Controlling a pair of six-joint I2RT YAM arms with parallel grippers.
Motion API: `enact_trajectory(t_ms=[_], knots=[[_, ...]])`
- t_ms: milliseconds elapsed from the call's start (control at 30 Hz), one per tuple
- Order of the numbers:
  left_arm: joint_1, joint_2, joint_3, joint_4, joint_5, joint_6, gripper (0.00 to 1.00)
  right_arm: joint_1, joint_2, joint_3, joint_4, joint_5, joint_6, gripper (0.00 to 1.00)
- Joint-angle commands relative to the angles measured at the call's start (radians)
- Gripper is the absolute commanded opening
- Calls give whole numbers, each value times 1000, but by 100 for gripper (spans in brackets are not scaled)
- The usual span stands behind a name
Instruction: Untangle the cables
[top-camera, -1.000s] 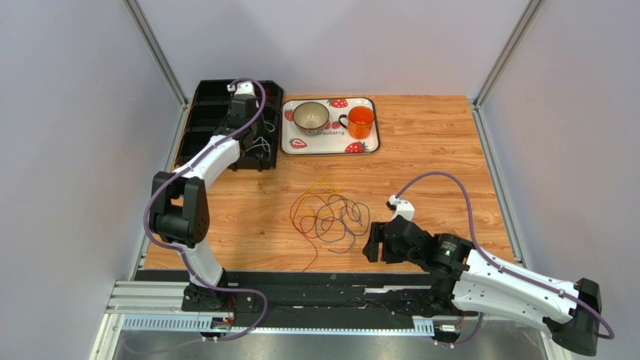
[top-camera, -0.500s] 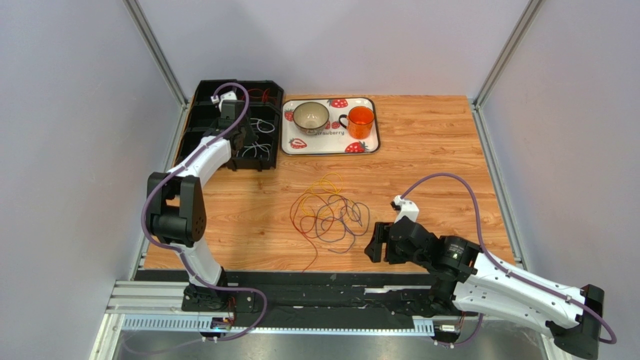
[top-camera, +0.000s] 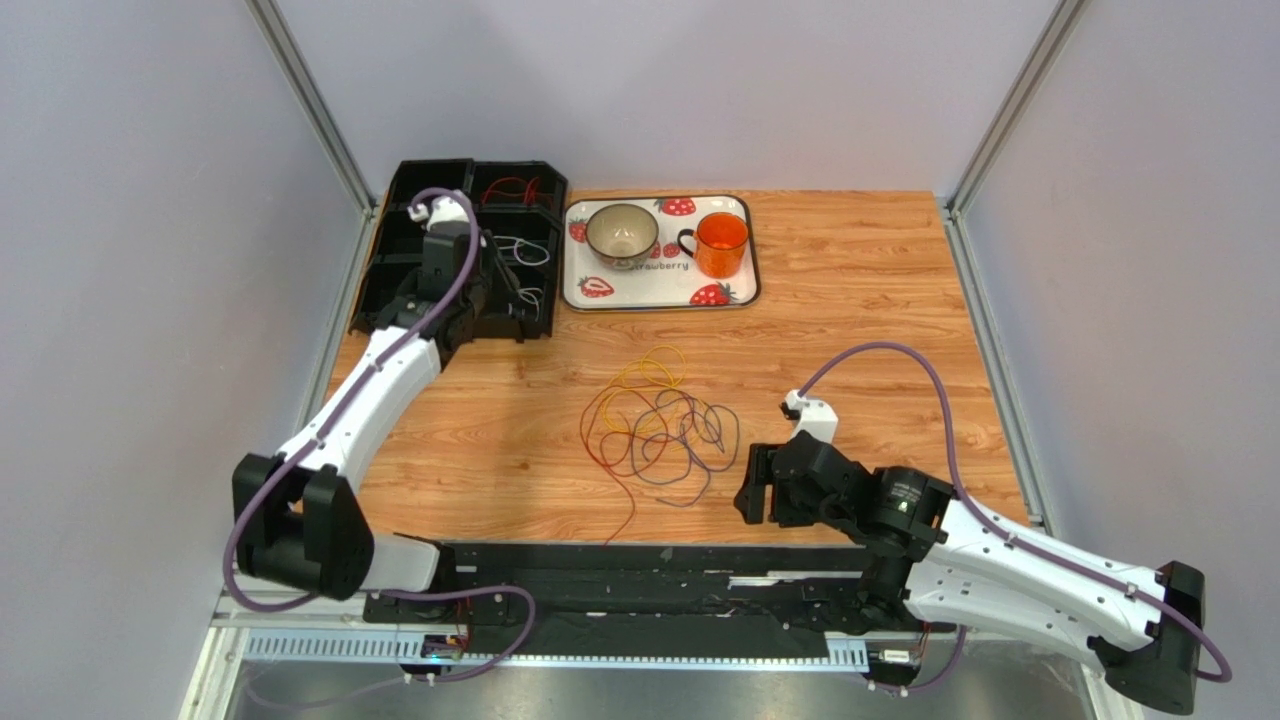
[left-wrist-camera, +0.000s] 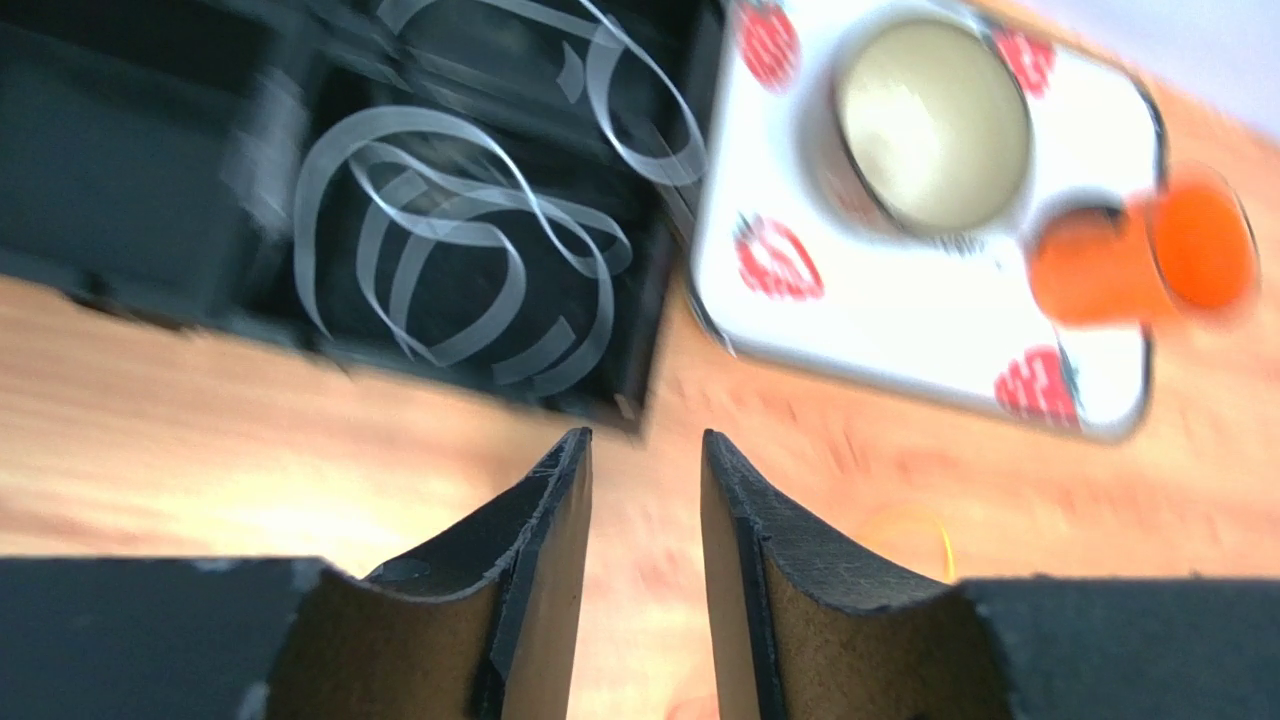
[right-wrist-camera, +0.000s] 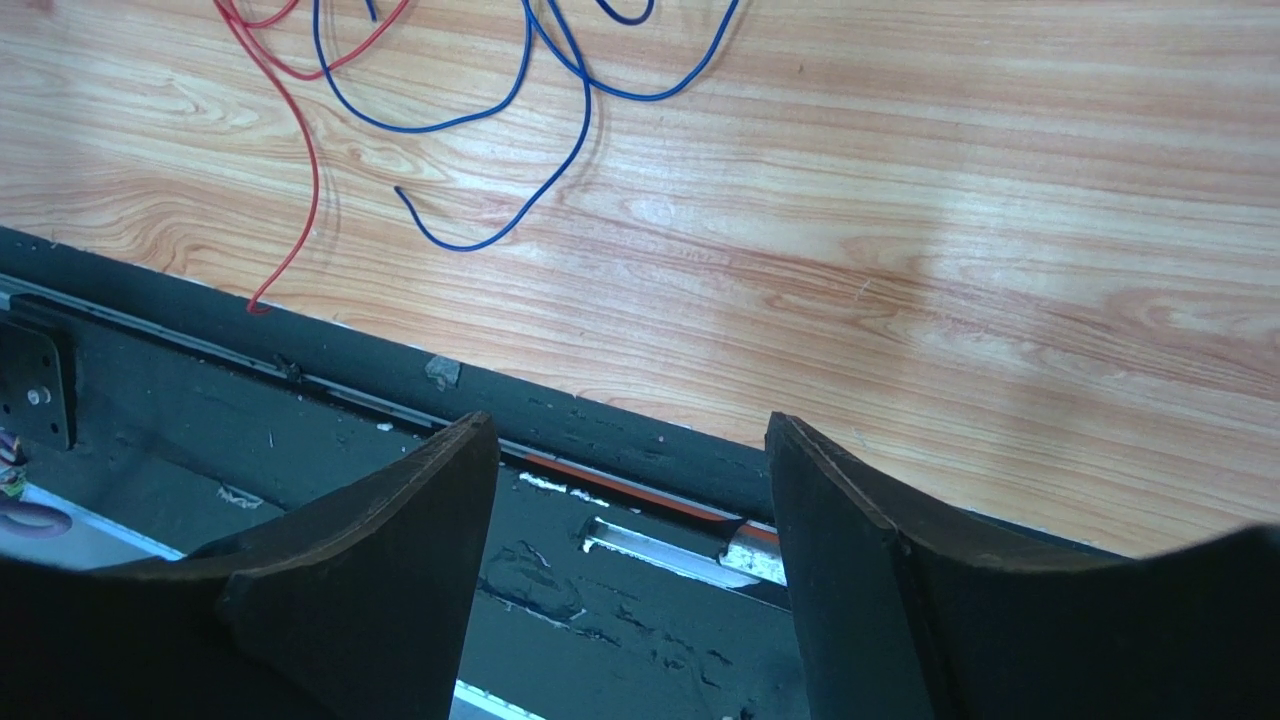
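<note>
Tangle of cables (top-camera: 657, 428) sits mid worktop (top-camera: 872, 300), between the arms, with red, orange, blue and purple loops crossed. White strands (left-wrist-camera: 451, 240) lie apart in the black bin (top-camera: 394, 225) — likely sorted. Left claw (left-wrist-camera: 646, 450) is slightly parted and empty by the bin's edge. Right claw (right-wrist-camera: 624, 435) is wide and empty beside the tangle — seemingly poised to pick.

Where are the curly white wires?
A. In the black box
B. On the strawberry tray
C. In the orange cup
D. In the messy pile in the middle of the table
A: the white wires lie curled inside the black box, which sits next to the strawberry tray.
</note>
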Motion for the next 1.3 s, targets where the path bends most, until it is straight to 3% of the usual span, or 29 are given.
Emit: enact_trajectory(t_ms=[0, 167, 333, 533, 667, 1133, 1233, 1267], knots=[[-101, -95, -126, -2, 57, 7, 40, 4, 59, 74, 33, 46, -8, 70], [-225, -187, -322, 116, 124, 24, 38, 4, 149, 107, 68, 79, -37, 70], [-299, -154, -447, 294, 245, 50, 36, 4, 296, 178, 114, 124, -92, 70], [-388, -51, -470, 383, 262, 57, 32, -9, 471, 279, 122, 170, -163, 71], [-438, -60, -468, 380, 200, 71, 31, -36, 569, 341, 143, 165, -204, 71], [-455, 20, -417, 346, 192, 73, 30, -172, 758, 417, 249, 52, -296, 70], [-455, 28, -411, 342, 187, 70, 29, -197, 793, 434, 262, 26, -308, 58], [-457, 32, -407, 339, 187, 70, 28, -203, 800, 439, 262, 23, -310, 42]])
